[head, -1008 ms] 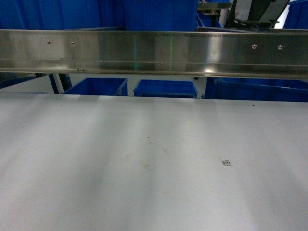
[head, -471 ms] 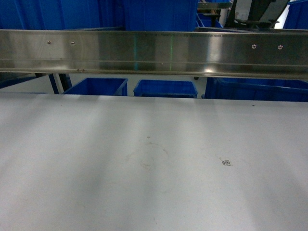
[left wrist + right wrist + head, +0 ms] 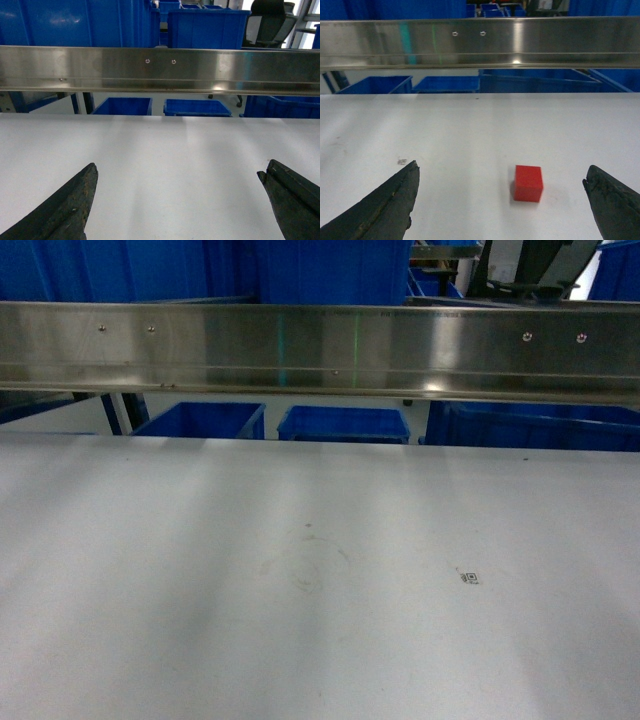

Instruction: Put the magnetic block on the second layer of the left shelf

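**Kid:** Block time! Where is the magnetic block (image 3: 528, 183)?

**Helper:** It sits on the white table (image 3: 470, 135). Only the right wrist view shows it. It lies between the two dark fingers of the right hand (image 3: 502, 200), a bit nearer the right one, and touches neither.

**Kid:** Is that hand pinching it?

**Helper:** No. The fingers are spread wide with the block loose between them. The left hand (image 3: 180, 200) is spread wide too, with only bare table under it.

**Kid:** Did anything just move?

**Helper:** Almost nothing. In the head view the table, the shiny steel rail (image 3: 320, 345) and the blue tubs (image 3: 342, 423) behind it look the same as a second ago. Neither hand shows there, and neither does the block.

**Kid:** So what does that mean?

**Helper:** I think the job has hardly begun. The block has not been picked up yet. The right hand looks ready to go down and close on it.

**Kid:** And the left shelf second layer?

**Helper:** I can't see it in these pictures. The robot would have to carry the block there after grabbing it.
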Robot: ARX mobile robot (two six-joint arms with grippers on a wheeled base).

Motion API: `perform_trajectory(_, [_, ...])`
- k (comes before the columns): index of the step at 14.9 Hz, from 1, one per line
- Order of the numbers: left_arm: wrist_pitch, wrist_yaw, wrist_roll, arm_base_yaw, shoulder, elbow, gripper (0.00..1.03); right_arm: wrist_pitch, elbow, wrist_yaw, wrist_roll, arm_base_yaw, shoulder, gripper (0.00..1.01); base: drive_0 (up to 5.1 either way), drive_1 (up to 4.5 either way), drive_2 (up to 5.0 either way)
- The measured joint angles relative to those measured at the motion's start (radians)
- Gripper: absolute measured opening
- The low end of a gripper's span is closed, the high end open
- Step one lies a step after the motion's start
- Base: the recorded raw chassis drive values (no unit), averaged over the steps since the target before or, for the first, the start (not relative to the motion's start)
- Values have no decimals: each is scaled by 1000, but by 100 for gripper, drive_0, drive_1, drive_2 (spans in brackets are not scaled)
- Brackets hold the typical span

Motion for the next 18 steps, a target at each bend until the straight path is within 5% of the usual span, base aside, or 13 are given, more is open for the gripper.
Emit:
perform_trajectory(4, [0, 0, 0, 0, 0, 0, 98, 517, 346, -114, -19, -83, 851, 98, 0, 0, 0])
perform_trajectory(8, [0, 0, 0, 0, 0, 0, 98, 499, 531, -168, -75, -163, 1402, 98, 0, 0, 0])
perform_trajectory(11, [0, 0, 0, 0, 0, 0, 98, 562, 541, -125, -86, -172, 1485, 98, 0, 0, 0])
perform_trajectory(18, [0, 0, 0, 0, 0, 0, 98, 728, 477, -73, -47, -186, 1698, 98, 0, 0, 0])
